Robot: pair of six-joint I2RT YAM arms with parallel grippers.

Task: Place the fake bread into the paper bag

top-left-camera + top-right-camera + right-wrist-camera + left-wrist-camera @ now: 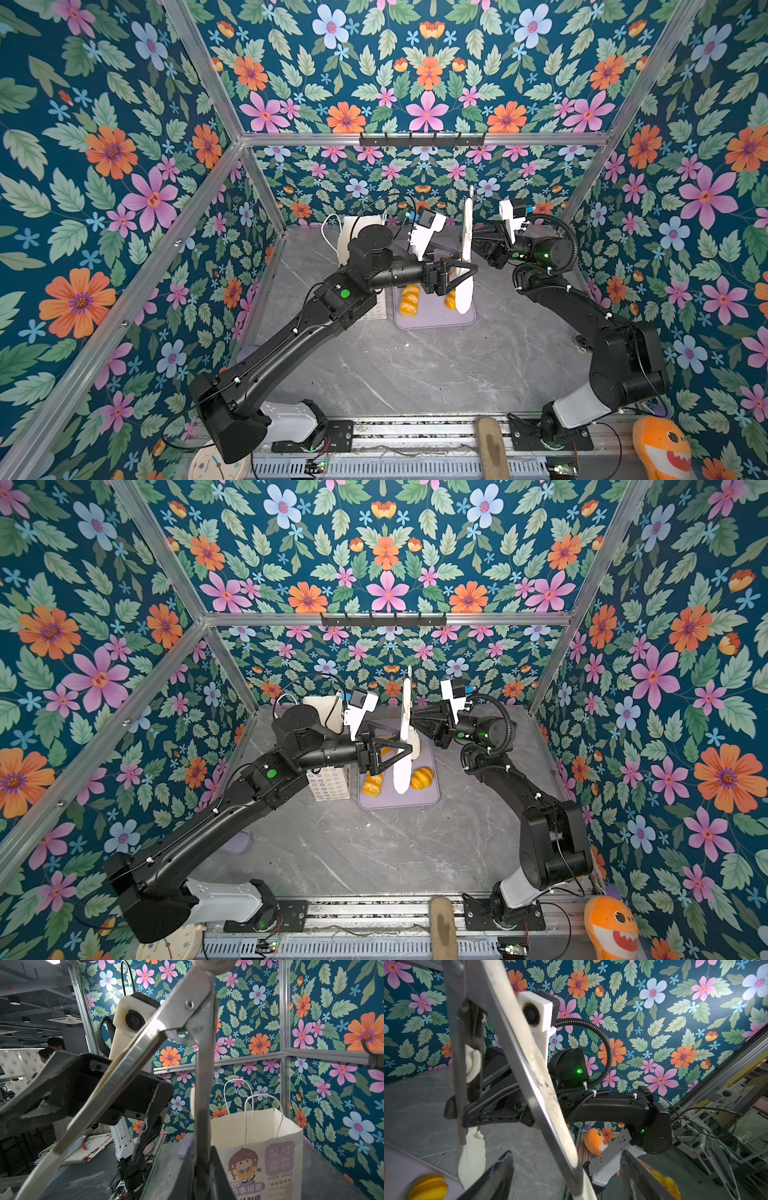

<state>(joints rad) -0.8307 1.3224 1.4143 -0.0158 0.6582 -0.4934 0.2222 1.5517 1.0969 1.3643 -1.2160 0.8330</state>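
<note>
Arms both reach from the near rail toward far centre, wrists facing each other over the flat lilac plastic tray [432,322] [397,801]. Left arm runs diagonally up from near left with its forearm about level, and the black left gripper [463,276] [398,756] [566,1154] points right. Right arm rises from near right with the elbow bent and the forearm pointing left, black right gripper [471,243] [412,722] [200,1157] slightly farther back than the left one. Between them stand steel tongs with white silicone tips [467,224] [405,712] [533,1068] [204,1076], nearly upright, hinge up, tips down over the tray. Right jaws are clamped on one tong leg. Left jaws are spread; in the left wrist view the other tong leg passes between the fingers [500,1178] with a gap on each side, so no grip there. Fake bread is on the tray: glossy golden-orange ridged short roll [409,301] [372,784] on its left side, striped croissant [450,300] [422,778] [428,1186] on its right side, partly behind a white tong tip. More orange bits at the tray's far end are mostly hidden by gripper and tongs, can't tell which pieces. Tall white paper bag with thin cord handles [345,243] [328,785] [249,1136] stands upright, mouth up, just left of the tray and partly behind the left forearm, on the grey marble-look tabletop [415,374] [353,854].
</note>
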